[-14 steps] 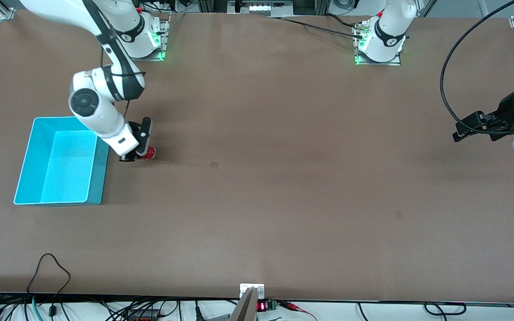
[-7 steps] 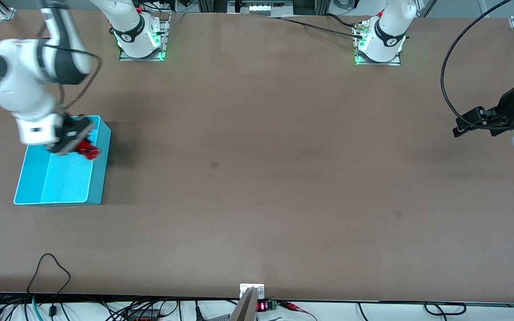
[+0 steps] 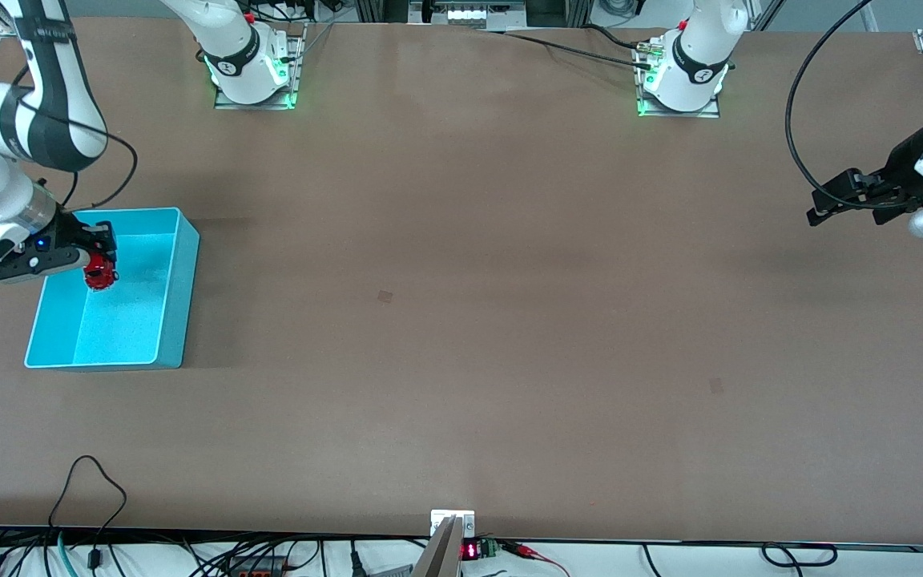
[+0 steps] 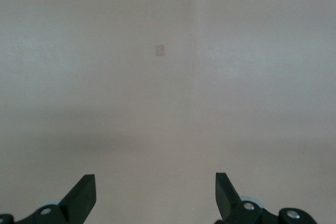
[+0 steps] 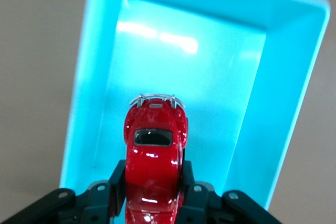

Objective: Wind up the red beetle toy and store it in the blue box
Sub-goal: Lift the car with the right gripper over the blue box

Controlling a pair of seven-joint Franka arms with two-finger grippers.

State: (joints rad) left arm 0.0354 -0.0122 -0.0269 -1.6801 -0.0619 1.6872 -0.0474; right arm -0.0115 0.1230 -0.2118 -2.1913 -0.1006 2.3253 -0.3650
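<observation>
We see the right claw (image 3: pixel 97 260) grasping the tiny glossy red beetle toy (image 5: pixel 155 153) over the light-blue plastic box (image 3: pixel 177 308); the left claw (image 4: pixel 155 198) waits released above the brown bench (image 3: pixel 509 320)

Right gripper (image 3: pixel 97 268) clamped on a load, arm held over the box, left gripper (image 4: pixel 156 195) spread wide, arm waiting raised.

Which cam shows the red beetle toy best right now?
Right wrist view: the red beetle toy is in plain sight, clamped in the right end effector over the blue box. Front view shows only a small red blob. Left wrist view misses it.
</observation>
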